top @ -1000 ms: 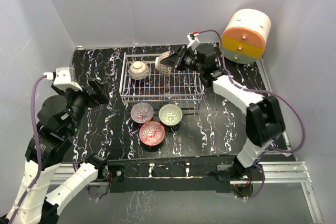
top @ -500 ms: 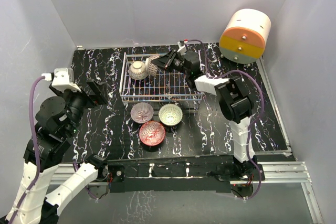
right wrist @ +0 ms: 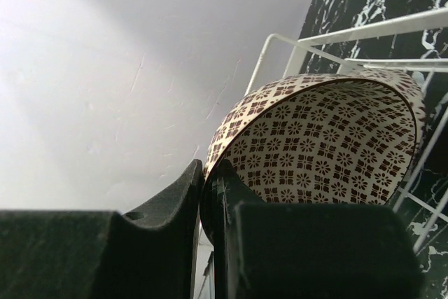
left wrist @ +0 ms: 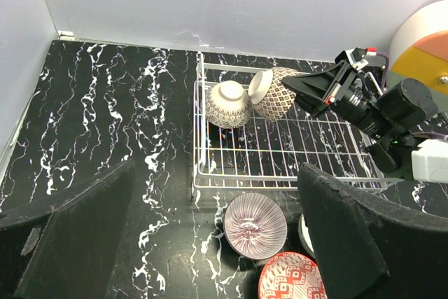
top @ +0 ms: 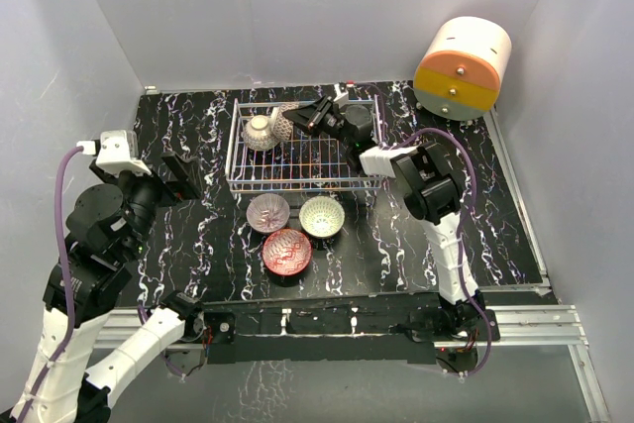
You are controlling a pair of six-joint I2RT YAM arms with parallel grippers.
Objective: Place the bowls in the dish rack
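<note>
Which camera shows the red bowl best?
The top external view: the whole red bowl shows, pattern up. The left wrist view cuts it off at the bottom edge. The right wrist view does not show it.

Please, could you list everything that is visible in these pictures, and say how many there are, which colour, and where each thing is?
dish rack: one, white wire, far middle of the table.
bowls in the rack: two, brown-and-white; left bowl tipped over in the far left corner, held bowl on its side beside it.
bowls on the table: three, in front of the rack; pinkish bowl, pale green bowl, red bowl.
drawer unit: one, round, orange and cream, far right corner.
table: one, black with white veins.
left gripper: open, empty, left of the rack.
right gripper: shut on the held bowl's rim.
</note>
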